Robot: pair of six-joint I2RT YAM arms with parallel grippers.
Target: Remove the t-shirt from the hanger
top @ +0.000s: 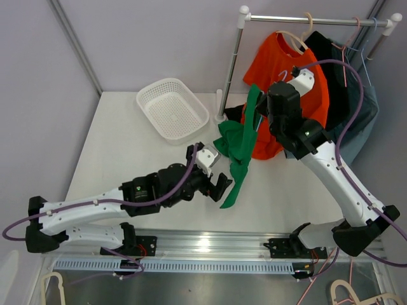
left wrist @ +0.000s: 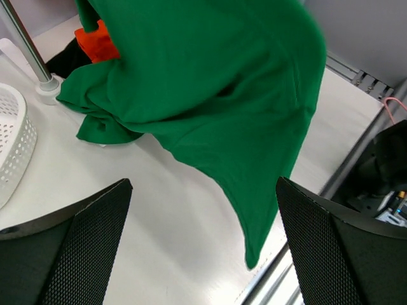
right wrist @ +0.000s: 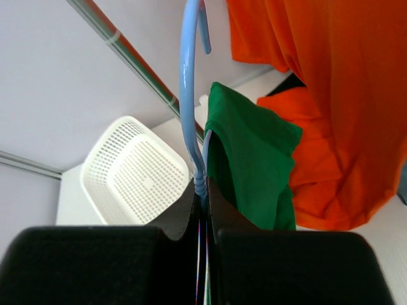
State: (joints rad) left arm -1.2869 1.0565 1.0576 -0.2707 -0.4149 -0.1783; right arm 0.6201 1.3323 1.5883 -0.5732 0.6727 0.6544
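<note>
**Green T-Shirt Hangs From Clamped Hanger as Second Gripper Waits Wide**

My right gripper (right wrist: 202,192) is pinched tight on the neck of a pale blue hanger (right wrist: 189,82), its hook rising above my fingertips. The green t-shirt (right wrist: 251,159) drapes from that hanger just to the left of my fingers, so it is not yet off. It hangs in a long strip above the white table (top: 127,146). Its lower folds bunch beside the rack's post (top: 232,70), and a narrow tail of cloth reaches toward the near edge.

My left gripper (left wrist: 202,190) sits well above the table, just left of that tail. Its two black fingers (left wrist: 89,248) are spread as wide as they go, holding nothing and clear of the cloth.

Behind the green shirt, an orange shirt (top: 286,63) hangs from the rail (top: 305,20) at the far right, with dark clothes (top: 340,70) beside it. A white basket (top: 147,108) stands on the far left of the table, well apart from both my grippers.
</note>
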